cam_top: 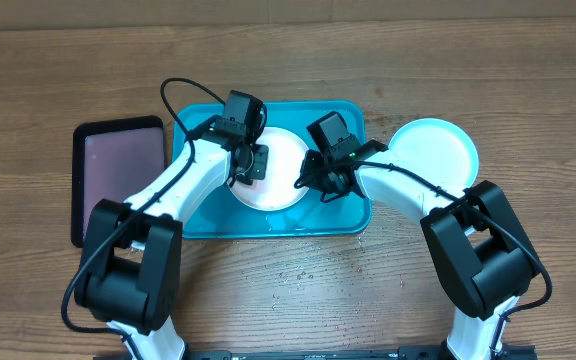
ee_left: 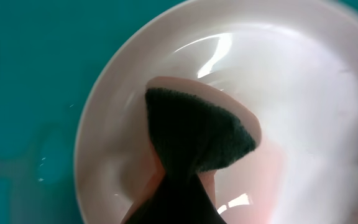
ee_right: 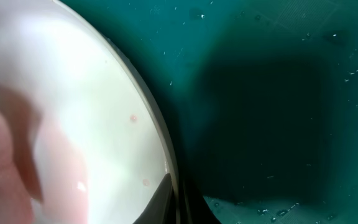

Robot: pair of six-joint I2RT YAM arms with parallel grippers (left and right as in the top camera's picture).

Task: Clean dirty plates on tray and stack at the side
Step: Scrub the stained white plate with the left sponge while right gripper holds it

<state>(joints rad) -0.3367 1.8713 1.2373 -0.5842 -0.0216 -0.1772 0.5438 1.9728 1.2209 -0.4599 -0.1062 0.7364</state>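
Note:
A white plate (cam_top: 283, 165) lies in the teal tray (cam_top: 298, 220). My left gripper (cam_top: 251, 162) is over the plate's left part, shut on a sponge (ee_left: 197, 130) with a dark green pad and a pink body, which is just above the wet plate (ee_left: 303, 93). My right gripper (cam_top: 313, 178) is shut on the plate's right rim; one finger lies on the inside of the rim (ee_right: 169, 199), over the white plate (ee_right: 73, 93) and the tray floor (ee_right: 260, 93). A light blue plate (cam_top: 433, 150) lies on the bare table to the right of the tray. The yellow-green plate is not in view.
A smaller black-rimmed tray with a pinkish inside (cam_top: 118, 175) lies left of the teal tray. Water drops (cam_top: 298, 272) spot the wood table in front of the tray. Water drops also lie on the tray floor (ee_right: 278, 208).

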